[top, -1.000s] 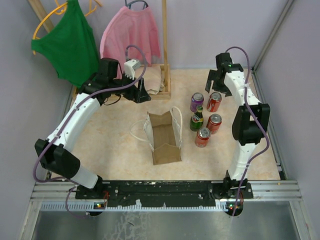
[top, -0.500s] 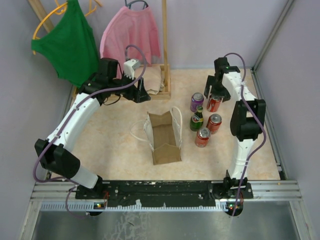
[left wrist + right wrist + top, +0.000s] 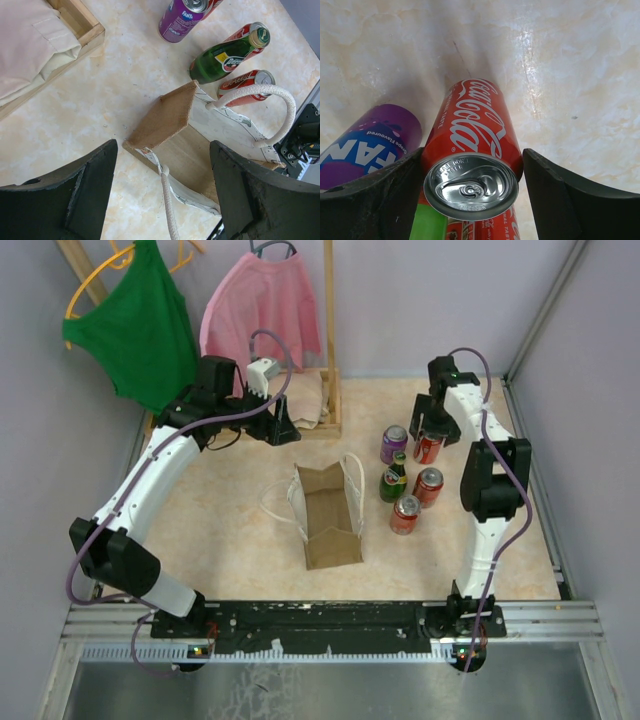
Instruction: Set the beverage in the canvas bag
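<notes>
1. Garments: one green point(image 3: 140, 325), one pink point(image 3: 260, 305), both on hangers at the 11 to 12 o'clock edge of the top view.
2. My left end effector point(image 3: 164, 150) is spread wide with nothing between its fingers. It hangs at 11 o'clock of the canvas bag.
3. One wooden tray point(image 3: 80, 20) carries one folded beige cloth point(image 3: 30, 45), soft and creased.
4. The canvas bag point(image 3: 325, 515) stands at the middle of the marbled beige surface point(image 3: 230, 530). It is one rectangular, flat-bottomed bag with woven tan-brown inner faces and an open mouth. It has two white twisted cord handles point(image 3: 270, 100).
5. Five beverages stand grouped at 2 to 3 o'clock of the bag, apart from it:
   - One purple can point(image 3: 180, 20), lettered "Fanta"; "Flavoured" is legible beneath.
   - One green glass bottle point(image 3: 225, 57) with a gold cap; its label is unreadable.
   - Three red cans. The rearmost point(image 3: 470, 125) reads "Coca-Cola" in white script and has a silver lid with a pull tab. The purple can is at its 9 o'clock.
6. My right end effector point(image 3: 472, 155) straddles that rearmost can, one finger close along each side. I cannot tell whether the fingers press it.
</notes>
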Controlling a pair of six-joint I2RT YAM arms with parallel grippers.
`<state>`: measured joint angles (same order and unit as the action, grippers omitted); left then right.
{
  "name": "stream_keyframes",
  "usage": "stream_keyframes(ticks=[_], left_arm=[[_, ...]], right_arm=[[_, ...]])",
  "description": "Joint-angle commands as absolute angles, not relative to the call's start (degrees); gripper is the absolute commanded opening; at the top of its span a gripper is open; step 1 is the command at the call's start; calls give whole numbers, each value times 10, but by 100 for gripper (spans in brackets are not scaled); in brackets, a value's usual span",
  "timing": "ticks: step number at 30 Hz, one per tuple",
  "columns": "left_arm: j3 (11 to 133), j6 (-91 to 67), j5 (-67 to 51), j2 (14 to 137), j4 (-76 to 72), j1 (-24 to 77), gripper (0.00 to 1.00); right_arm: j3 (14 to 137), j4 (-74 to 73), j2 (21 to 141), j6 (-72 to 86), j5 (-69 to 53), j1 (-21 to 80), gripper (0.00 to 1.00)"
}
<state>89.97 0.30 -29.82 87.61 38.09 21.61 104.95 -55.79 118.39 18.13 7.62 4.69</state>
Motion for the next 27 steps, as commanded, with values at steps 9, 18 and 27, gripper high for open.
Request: stream_keyframes(ticks=[9,18,27], left_arm=[[898,9,-305,871,370,213,80],[899,9,-305,874,372,214,80],[902,9,-306,881,368,214,80]], right_arm=[[1061,-569,1158,169,80,43,25],[1193,-619,1126,159,97,43,0],[1294,-636,1074,159,46,48,0]])
